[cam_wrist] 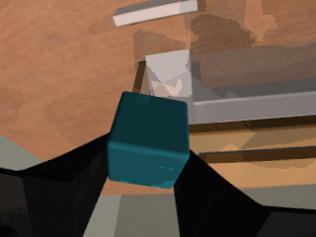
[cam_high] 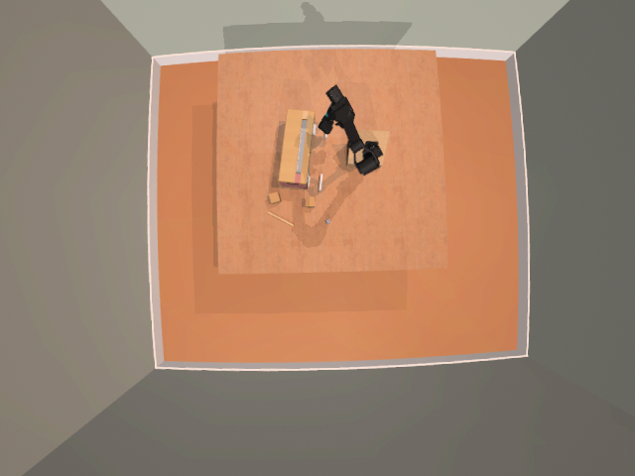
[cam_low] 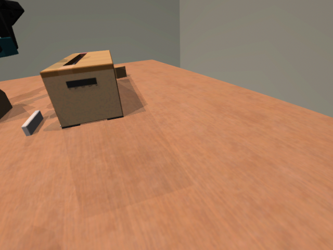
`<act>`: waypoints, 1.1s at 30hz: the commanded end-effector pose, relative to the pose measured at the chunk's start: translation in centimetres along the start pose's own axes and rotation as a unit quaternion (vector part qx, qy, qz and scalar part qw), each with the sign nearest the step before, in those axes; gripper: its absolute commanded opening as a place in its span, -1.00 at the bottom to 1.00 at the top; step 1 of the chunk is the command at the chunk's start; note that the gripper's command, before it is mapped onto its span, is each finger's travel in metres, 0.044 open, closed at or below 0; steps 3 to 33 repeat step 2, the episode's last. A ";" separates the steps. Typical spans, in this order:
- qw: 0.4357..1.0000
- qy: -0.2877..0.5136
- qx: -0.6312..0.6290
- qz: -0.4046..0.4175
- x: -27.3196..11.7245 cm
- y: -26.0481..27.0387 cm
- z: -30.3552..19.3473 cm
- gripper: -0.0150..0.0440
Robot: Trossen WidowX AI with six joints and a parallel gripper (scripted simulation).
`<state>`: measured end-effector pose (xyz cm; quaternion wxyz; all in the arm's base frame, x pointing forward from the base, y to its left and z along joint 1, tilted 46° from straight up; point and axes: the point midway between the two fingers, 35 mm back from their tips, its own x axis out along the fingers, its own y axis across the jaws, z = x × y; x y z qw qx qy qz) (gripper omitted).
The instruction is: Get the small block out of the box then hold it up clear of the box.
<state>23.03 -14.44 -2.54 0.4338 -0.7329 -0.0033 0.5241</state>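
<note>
The teal block (cam_low: 9, 47) (cam_wrist: 148, 140) is held between the two black fingers of my gripper (cam_wrist: 145, 144), which is shut on it. The block is up in the air, outside the box (cam_high: 290, 148) (cam_low: 90, 103) (cam_wrist: 259, 173). In the top view my gripper is just right of the box's upper end, and the arm mostly hides the block. In the exterior view the block is at the left edge, seen higher than the box's top. The box stands upright on the table (cam_high: 389, 220) (cam_low: 201, 174), with a long slot in its top.
A white bar (cam_low: 33, 123) (cam_wrist: 155, 13) lies beside the box's front; another white bar (cam_high: 320, 181) lies near its lower end. Beyond that end are two wooden blocks (cam_high: 274, 197) (cam_high: 310, 202), a thin stick (cam_high: 280, 218) and a small grey piece (cam_high: 327, 221).
</note>
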 end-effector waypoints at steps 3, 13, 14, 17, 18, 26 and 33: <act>1.000 0.000 0.002 0.002 0.0 0.0 0.0 -0.49; 1.000 0.000 0.002 0.002 0.0 0.0 0.0 -0.49; 1.000 0.000 0.002 0.002 0.0 0.0 0.0 -0.49; 1.000 0.000 0.002 0.002 0.0 0.0 0.0 -0.49; 1.000 0.000 0.002 0.002 0.0 0.0 0.0 -0.49; 1.000 0.000 0.002 0.002 0.0 0.0 0.0 -0.49; 1.000 0.000 0.002 0.002 0.0 0.0 0.0 -0.49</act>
